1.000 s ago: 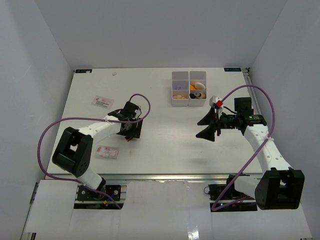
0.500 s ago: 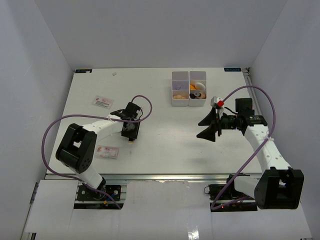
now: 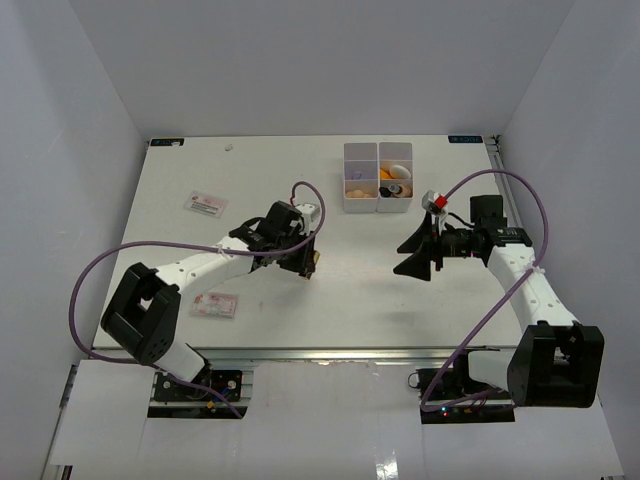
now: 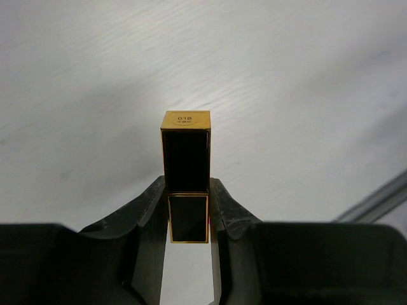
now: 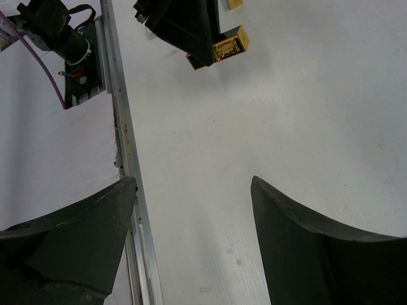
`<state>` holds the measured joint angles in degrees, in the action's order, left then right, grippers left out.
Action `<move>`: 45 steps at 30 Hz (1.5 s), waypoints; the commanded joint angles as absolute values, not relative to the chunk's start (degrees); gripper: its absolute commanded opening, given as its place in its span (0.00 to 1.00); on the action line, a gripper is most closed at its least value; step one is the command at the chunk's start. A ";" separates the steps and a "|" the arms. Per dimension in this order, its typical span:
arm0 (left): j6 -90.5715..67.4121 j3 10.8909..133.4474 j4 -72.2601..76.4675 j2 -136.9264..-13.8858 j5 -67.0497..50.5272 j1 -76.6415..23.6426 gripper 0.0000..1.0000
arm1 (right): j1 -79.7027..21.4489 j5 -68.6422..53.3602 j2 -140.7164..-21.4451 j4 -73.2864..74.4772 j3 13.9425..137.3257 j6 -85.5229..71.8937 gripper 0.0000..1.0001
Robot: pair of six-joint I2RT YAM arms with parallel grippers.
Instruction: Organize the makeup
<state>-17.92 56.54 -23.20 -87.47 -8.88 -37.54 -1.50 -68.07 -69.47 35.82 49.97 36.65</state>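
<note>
Lipstick tube (image 4: pixel 185 149), square-section, black with gold edging, one unit: clamped between the two fingers of the left tool (image 4: pixel 187 192), which grips its lower black half, while the upper half projects past the fingertips. The gold end face carries a small round label reading 018. In the top view the tube (image 3: pixel 311 264) shows only as a gold tip at the front of the left tool (image 3: pixel 304 260), over the middle of the bench (image 3: pixel 360 295), well apart from the white compartment box (image 3: pixel 379 160) that stands toward the far edge. Box contents: tan, orange and white pieces in the near compartments, too small to name individually. Right tool (image 3: pixel 411 254): fingers spread wide apart, holding nothing, placed near the box on its near right side and facing the left tool. From the right wrist the tube (image 5: pixel 230 44) appears in the black fingers across bare bench. Other stock on the bench: two pink-and-white sachets, one far left (image 3: pixel 205 204), one near left (image 3: pixel 214 304), both lying flat.
</note>
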 commanded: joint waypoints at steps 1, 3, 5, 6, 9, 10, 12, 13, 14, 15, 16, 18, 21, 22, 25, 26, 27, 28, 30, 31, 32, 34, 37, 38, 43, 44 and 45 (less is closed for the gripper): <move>-23.70 57.81 -8.43 -86.23 -17.06 -42.58 0.02 | -1.23 -69.84 -72.38 33.54 53.34 29.31 0.80; -26.86 56.76 0.03 -87.36 -17.01 -43.76 0.02 | -1.16 -71.52 -74.15 33.49 54.88 25.26 0.82; -29.09 56.36 6.06 -88.60 -16.96 -44.94 0.01 | -1.14 -73.37 -76.21 33.42 56.19 22.57 0.83; -29.82 56.39 8.20 -89.29 -17.02 -45.44 0.01 | -1.14 -74.38 -76.96 33.40 56.69 21.78 0.85; -31.83 57.30 14.64 -91.74 -16.78 -46.70 0.01 | -1.22 -76.91 -79.06 33.39 58.33 19.52 0.86; -32.14 57.80 16.62 -92.48 -16.74 -47.05 0.01 | -1.18 -77.45 -79.72 33.35 58.75 19.02 0.86; -32.87 58.84 19.07 -93.92 -16.83 -47.62 0.01 | -1.14 -78.27 -80.83 33.25 59.34 18.23 0.88; -33.28 59.36 20.28 -94.65 -17.01 -47.79 0.01 | -1.18 -78.46 -81.34 33.19 59.58 17.90 0.89; -33.69 59.89 21.86 -95.40 -17.26 -47.91 0.01 | -1.23 -78.56 -81.86 33.14 59.88 17.57 0.91; -34.08 60.39 22.80 -96.01 -17.64 -48.02 0.01 | -1.23 -78.45 -82.36 33.14 60.21 17.40 0.93; -34.45 60.79 23.68 -96.52 -17.99 -48.12 0.01 | -1.23 -78.12 -82.86 32.98 60.55 17.24 0.94; -35.17 61.35 25.29 -97.30 -18.50 -48.30 0.01 | -1.23 -76.98 -83.77 32.24 61.18 16.36 0.94; -35.96 61.59 27.36 -97.91 -18.95 -48.72 0.01 | -1.23 -75.31 -84.56 29.47 61.40 13.72 0.93; -36.10 61.72 27.88 -97.91 -18.75 -48.87 0.01 | -1.21 -74.26 -84.72 28.18 61.35 12.13 0.92; -35.33 62.23 27.37 -98.09 -17.35 -49.57 0.01 | -1.23 -70.44 -84.55 22.97 61.08 8.07 0.90; -35.01 62.39 27.01 -98.25 -16.83 -49.81 0.01 | -1.23 -69.43 -84.39 21.07 60.92 6.21 0.90; -34.61 62.54 26.80 -98.31 -16.42 -50.06 0.01 | -1.28 -68.80 -84.10 19.17 60.72 3.25 0.89; -34.27 62.66 26.60 -98.38 -16.05 -50.30 0.01 | -1.32 -68.14 -83.84 17.40 60.54 0.51 0.88; -34.07 62.79 26.43 -98.65 -15.69 -50.56 0.01 | -1.50 -65.69 -83.65 14.27 60.54 -2.63 0.85; -33.86 63.00 26.29 -98.86 -15.40 -50.70 0.01 | -1.58 -65.25 -83.51 13.19 60.47 -4.99 0.84; -33.61 63.18 26.06 -98.99 -15.27 -50.82 0.01 | -1.64 -64.38 -83.33 11.53 60.30 -6.97 0.82; -33.40 63.42 25.79 -99.12 -14.77 -51.13 0.01 | -1.74 -63.04 -83.16 9.06 59.93 -9.64 0.78; -32.80 64.04 25.17 -99.05 -13.58 -51.66 0.01 | -2.26 -60.92 -83.31 6.97 59.85 -12.50 0.73; -32.58 64.20 25.00 -99.12 -13.40 -51.75 0.01 | -2.62 -60.49 -83.39 6.81 59.92 -12.77 0.69; -31.16 65.79 23.34 -99.58 -10.99 -52.25 0.01 | -4.26 -58.23 -82.22 6.99 58.89 -13.14 0.54; -30.76 66.22 22.85 -99.74 -10.26 -52.30 0.01 | -4.66 -57.53 -81.73 7.03 58.60 -13.19 0.50; -30.46 66.66 22.29 -99.97 -9.59 -52.34 0.01 | -4.96 -56.83 -81.39 7.03 58.23 -13.23 0.48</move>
